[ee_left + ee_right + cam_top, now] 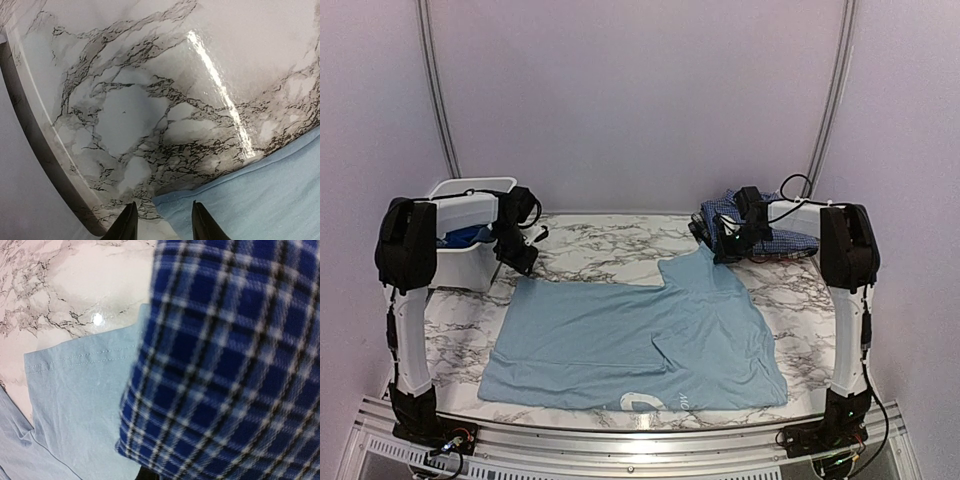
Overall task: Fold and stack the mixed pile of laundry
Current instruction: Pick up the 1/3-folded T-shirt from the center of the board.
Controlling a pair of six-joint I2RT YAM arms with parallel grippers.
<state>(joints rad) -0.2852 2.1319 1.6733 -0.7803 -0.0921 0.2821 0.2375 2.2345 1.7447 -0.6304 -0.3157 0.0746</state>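
Note:
A light blue T-shirt (640, 340) lies spread flat on the marble table (590, 255). My left gripper (520, 255) sits at the shirt's far left corner. In the left wrist view its jaws (165, 220) stand apart, with that corner of the T-shirt (260, 195) lying between the fingertips (127, 222). A navy check shirt (775, 238) is heaped at the far right. My right gripper (728, 245) is at that heap's near edge, shut on the T-shirt's far right edge; the check cloth (225, 365) hangs blurred close to the camera and hides the fingers. A T-shirt sleeve (80, 405) lies below it.
A white plastic bin (460, 265) stands at the far left, beside the left arm, with a royal blue garment (460, 238) inside. The bin's curved edge (35, 145) runs close to the left gripper. White walls enclose the table.

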